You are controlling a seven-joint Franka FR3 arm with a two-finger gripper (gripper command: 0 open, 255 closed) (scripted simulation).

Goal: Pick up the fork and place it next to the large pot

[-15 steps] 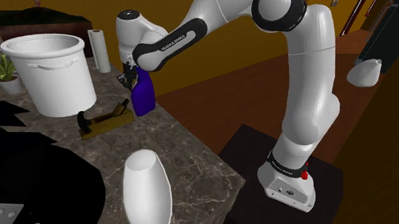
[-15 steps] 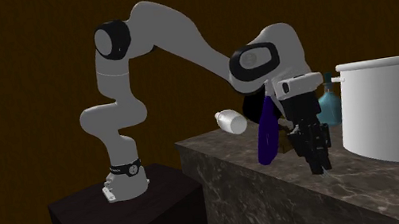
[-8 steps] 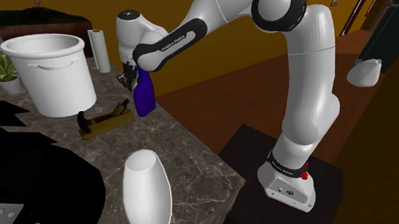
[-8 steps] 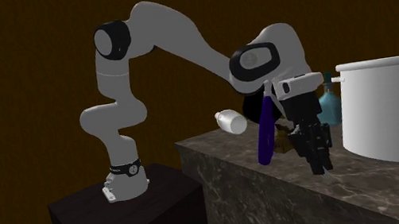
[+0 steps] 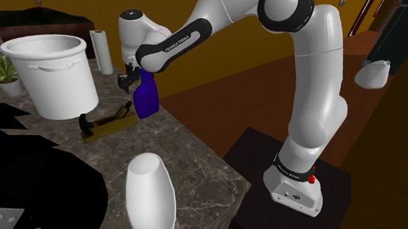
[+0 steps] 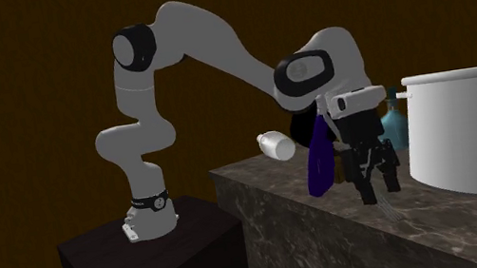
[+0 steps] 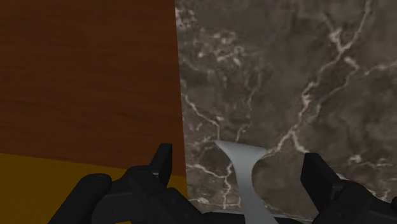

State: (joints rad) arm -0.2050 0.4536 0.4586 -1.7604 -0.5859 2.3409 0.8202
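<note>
Over the dark marble counter (image 7: pixel 305 76), near its edge, my gripper (image 7: pixel 238 156) is open. A grey fork (image 7: pixel 245 175) lies between the two fingers, and neither one touches it. In the second exterior view the gripper (image 6: pixel 378 185) points down just above the counter (image 6: pixel 277 219), with its fingers spread, a short way to the left of the large white pot (image 6: pixel 476 128). The shoulder view has the gripper (image 5: pixel 127 82) partly hidden behind a blue spray bottle (image 5: pixel 146 96), to the right of the pot (image 5: pixel 49 70).
A wooden tool with a dark handle (image 5: pixel 106 124) lies beside the blue bottle. A white vase (image 5: pixel 151 200) lies on the counter's near end, beside a black cooktop (image 5: pixel 28 184). A paper towel roll (image 5: pixel 103 52) and a plant (image 5: pixel 1 70) flank the pot. Wood floor (image 7: pixel 83 70) lies past the counter edge.
The fingers were shut and now stand apart, so the fork is loose between them. The arm has hardly moved.
</note>
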